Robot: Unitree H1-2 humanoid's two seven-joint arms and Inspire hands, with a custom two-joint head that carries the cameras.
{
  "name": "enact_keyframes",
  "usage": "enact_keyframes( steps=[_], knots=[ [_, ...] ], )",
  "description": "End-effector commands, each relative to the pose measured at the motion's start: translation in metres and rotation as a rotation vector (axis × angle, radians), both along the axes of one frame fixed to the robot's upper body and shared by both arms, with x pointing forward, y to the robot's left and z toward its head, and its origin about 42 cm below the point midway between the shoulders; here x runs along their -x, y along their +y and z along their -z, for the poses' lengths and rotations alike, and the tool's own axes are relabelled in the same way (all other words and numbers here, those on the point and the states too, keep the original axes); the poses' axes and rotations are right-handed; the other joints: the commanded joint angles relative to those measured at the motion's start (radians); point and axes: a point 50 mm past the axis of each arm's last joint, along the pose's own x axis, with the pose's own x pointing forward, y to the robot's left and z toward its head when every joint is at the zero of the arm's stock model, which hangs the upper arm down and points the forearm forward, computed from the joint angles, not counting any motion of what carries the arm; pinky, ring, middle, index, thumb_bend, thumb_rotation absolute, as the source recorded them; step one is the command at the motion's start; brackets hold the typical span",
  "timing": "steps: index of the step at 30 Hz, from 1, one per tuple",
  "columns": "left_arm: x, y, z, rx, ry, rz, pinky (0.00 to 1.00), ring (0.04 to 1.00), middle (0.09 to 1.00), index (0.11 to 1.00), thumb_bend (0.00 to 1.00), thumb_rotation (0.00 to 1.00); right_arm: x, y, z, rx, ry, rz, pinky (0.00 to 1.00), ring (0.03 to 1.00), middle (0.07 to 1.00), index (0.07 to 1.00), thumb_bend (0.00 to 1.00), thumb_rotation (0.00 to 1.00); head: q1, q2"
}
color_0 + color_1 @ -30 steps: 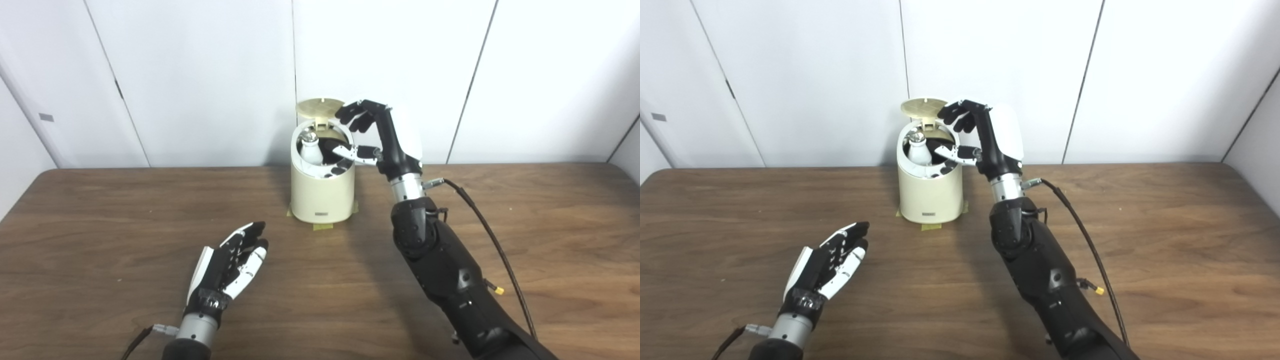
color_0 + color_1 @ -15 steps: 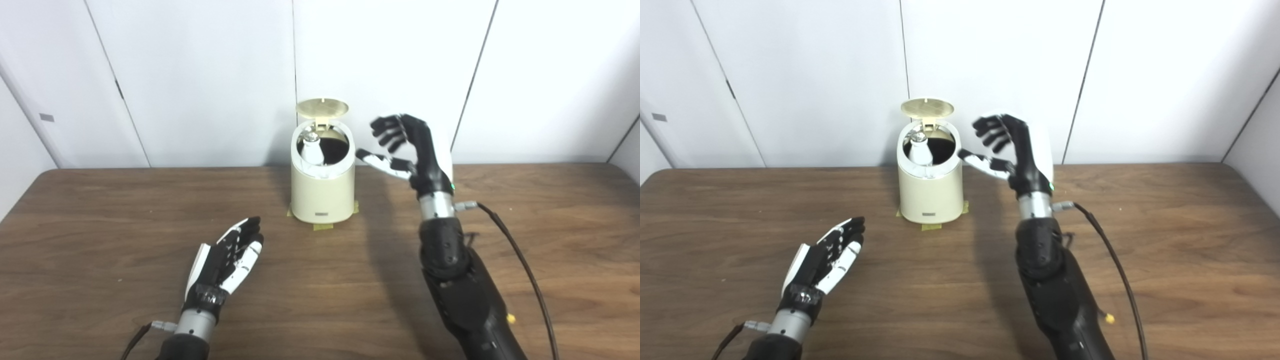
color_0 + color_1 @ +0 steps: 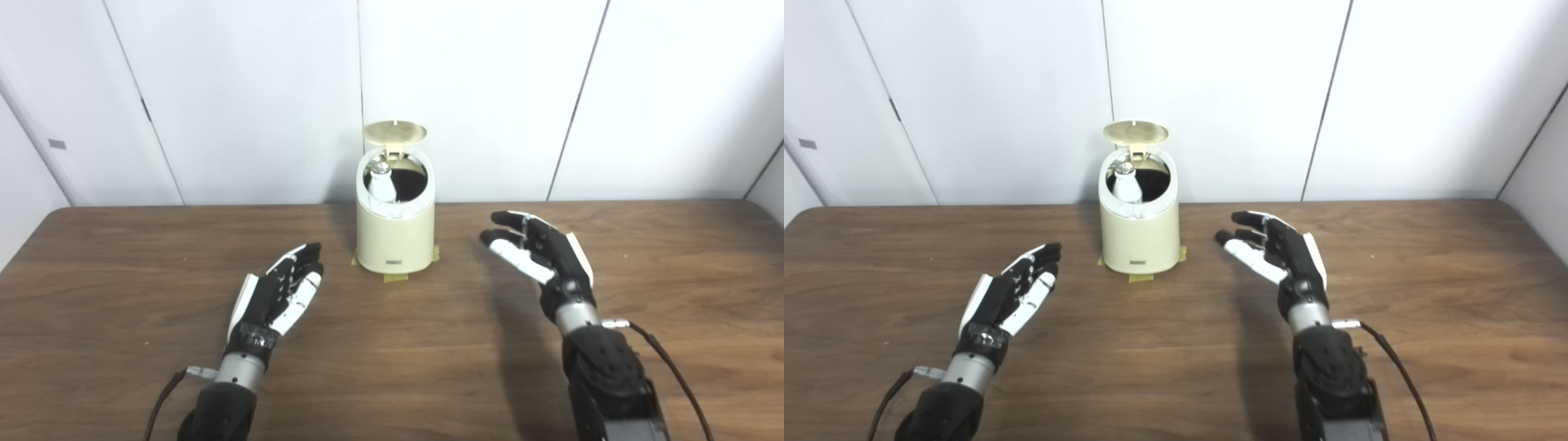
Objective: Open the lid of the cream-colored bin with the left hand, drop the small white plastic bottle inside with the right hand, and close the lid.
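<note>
The cream-colored bin (image 3: 395,236) stands at the back middle of the table, its round lid (image 3: 394,131) tipped up and open behind the mouth. The small white plastic bottle (image 3: 382,182) sits inside the bin, leaning at the left of the opening, its top showing. My left hand (image 3: 275,300) is open and empty, palm facing inward, low over the table to the front left of the bin. My right hand (image 3: 542,254) is open and empty, fingers spread, to the right of the bin and apart from it.
The brown wooden table (image 3: 392,367) reaches to a white panelled wall. Strips of tape (image 3: 395,277) mark the bin's foot. A black cable (image 3: 674,373) trails from my right wrist.
My right hand has drawn back from the bin's mouth, down and to the right, and spread open. My left hand has moved slightly forward. The bottle stays in the bin; the lid stays up.
</note>
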Motion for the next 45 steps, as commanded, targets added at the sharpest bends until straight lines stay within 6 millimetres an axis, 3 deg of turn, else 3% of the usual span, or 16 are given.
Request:
enact_keyframes(
  steps=[1, 4, 6, 9, 14, 21, 33, 45],
  knots=[
    [-0.013, 0.0, -0.024, -0.013, -0.078, 0.005, 0.84, 0.859, 0.87, 0.875, 0.36, 0.68, 0.004, -0.007, -0.017, 0.005, -0.092, -0.02, 0.78, 0.85, 0.874, 0.827, 0.59, 0.83, -0.002, -0.003],
    [-0.018, 0.001, -0.026, -0.002, -0.069, 0.006, 0.9, 0.873, 0.875, 0.889, 0.35, 0.72, 0.016, -0.012, -0.01, 0.022, -0.106, -0.021, 0.81, 0.89, 0.898, 0.857, 0.64, 0.96, 0.0, -0.005],
    [-0.022, 0.001, -0.028, 0.008, -0.065, 0.007, 0.92, 0.884, 0.884, 0.903, 0.34, 0.74, 0.026, -0.016, -0.004, 0.033, -0.116, -0.023, 0.81, 0.904, 0.908, 0.876, 0.65, 0.99, 0.004, -0.007],
    [-0.027, 0.002, -0.032, 0.018, -0.073, 0.015, 0.94, 0.888, 0.888, 0.923, 0.34, 0.77, 0.037, -0.019, 0.003, 0.022, -0.125, -0.025, 0.82, 0.923, 0.923, 0.893, 0.67, 1.0, 0.005, -0.009],
    [-0.038, 0.006, -0.041, 0.073, -0.092, 0.036, 0.86, 0.883, 0.911, 0.951, 0.34, 0.79, 0.055, -0.025, 0.019, 0.018, -0.15, -0.02, 0.88, 0.924, 0.927, 0.893, 0.66, 1.0, -0.001, -0.016],
    [-0.059, 0.009, -0.051, 0.121, -0.104, 0.047, 0.89, 0.904, 0.924, 0.954, 0.4, 0.78, 0.076, -0.026, 0.036, 0.011, -0.149, 0.005, 0.89, 0.928, 0.925, 0.885, 0.7, 1.0, -0.006, -0.04],
    [-0.093, 0.003, -0.08, 0.094, -0.17, 0.071, 0.91, 0.923, 0.926, 0.934, 0.5, 0.83, 0.085, -0.022, 0.054, 0.047, -0.177, 0.008, 0.85, 0.9, 0.907, 0.89, 0.68, 1.0, 0.002, -0.092],
    [-0.123, -0.012, -0.107, 0.073, -0.218, 0.095, 0.92, 0.918, 0.925, 0.922, 0.43, 0.8, 0.089, -0.019, 0.066, 0.079, -0.189, 0.021, 0.84, 0.899, 0.906, 0.884, 0.62, 1.0, 0.013, -0.122]
  ],
)
